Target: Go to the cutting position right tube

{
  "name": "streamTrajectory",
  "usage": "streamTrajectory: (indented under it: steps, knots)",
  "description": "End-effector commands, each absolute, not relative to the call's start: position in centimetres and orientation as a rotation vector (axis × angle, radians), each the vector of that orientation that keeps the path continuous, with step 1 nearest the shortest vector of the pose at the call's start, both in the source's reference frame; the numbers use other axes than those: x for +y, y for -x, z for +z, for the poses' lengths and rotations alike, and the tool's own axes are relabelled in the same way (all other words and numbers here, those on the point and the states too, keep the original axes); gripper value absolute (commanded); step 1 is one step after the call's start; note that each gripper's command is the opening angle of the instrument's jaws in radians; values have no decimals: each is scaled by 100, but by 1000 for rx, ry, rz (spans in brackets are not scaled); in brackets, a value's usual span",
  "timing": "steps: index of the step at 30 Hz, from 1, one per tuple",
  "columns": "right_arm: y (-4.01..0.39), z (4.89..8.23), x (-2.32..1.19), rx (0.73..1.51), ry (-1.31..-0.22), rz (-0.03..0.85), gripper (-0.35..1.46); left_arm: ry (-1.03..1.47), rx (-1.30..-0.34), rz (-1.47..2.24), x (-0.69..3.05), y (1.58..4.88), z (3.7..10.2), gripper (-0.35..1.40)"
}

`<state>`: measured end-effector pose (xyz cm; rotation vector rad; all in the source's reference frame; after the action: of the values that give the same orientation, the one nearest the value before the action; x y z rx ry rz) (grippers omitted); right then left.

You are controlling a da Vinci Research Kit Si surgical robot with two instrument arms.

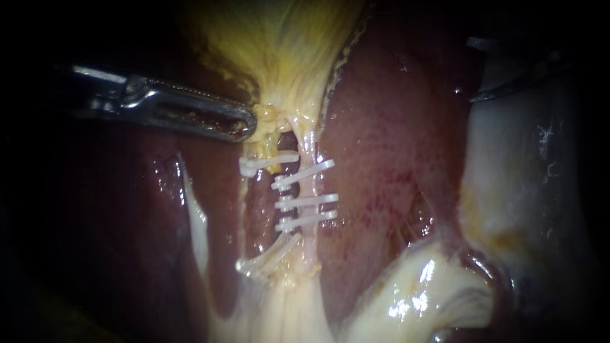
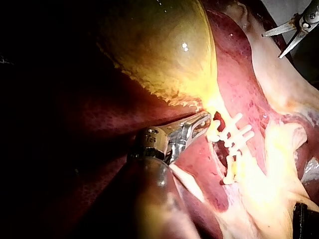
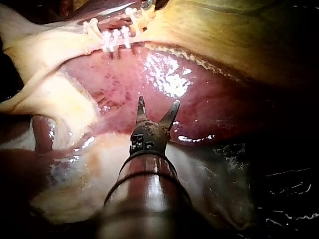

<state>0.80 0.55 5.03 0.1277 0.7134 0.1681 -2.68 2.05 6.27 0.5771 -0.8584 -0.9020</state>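
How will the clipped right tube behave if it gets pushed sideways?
Probably floppy: the right tube is thin, strung from the gallbladder. Likely slippery: the liver beside it glistens wet. The clips may stiffen that stretch.
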Motion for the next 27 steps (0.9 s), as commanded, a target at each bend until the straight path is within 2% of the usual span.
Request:
streamTrajectory:
  steps: [1, 7, 17, 27]
  knots:
    - [-80, 503, 55, 717, -133, 168, 143, -580, -858, -905, 205, 268, 626, -35]
    - [-82, 503, 55, 732, -155, 161, 143, -596, -859, -896, 207, 250, 614, -35]
    - [-82, 504, 56, 736, -159, 159, 143, -561, -859, -935, 241, 206, 574, -35]
    - [-84, 505, 55, 747, -175, 153, 143, -550, -862, -947, 244, 200, 567, -35]
